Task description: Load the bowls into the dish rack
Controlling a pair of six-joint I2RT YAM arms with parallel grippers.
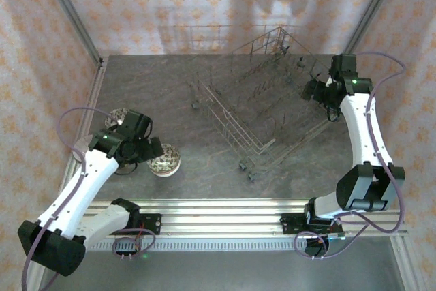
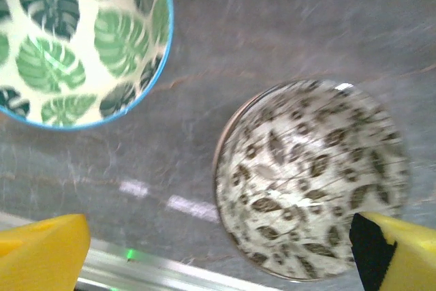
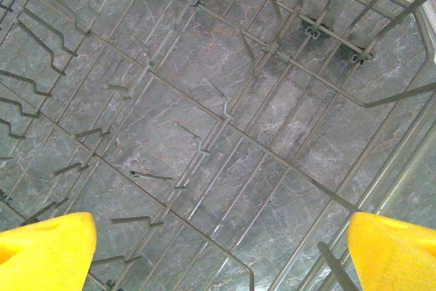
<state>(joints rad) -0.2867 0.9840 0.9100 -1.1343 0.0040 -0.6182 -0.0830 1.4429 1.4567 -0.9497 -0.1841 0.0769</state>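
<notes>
With my left gripper (image 2: pixel 218 257) open above the leaf-patterned bowl (image 2: pixel 310 178) near the tabletop's front edge, left of centre, and my right gripper (image 3: pixel 221 257) open over the empty dish rack (image 1: pixel 259 100) toward the far right corner, I judge the pick is beginning: next I must lower and close on its rim.

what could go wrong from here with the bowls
1. The open left gripper sits off-centre over the brown-leaf bowl; closing may clip its rim and skid it.
2. The green bowl lies close by and may get knocked.
3. The open right gripper hangs over the rack and may snag a tine.
</notes>
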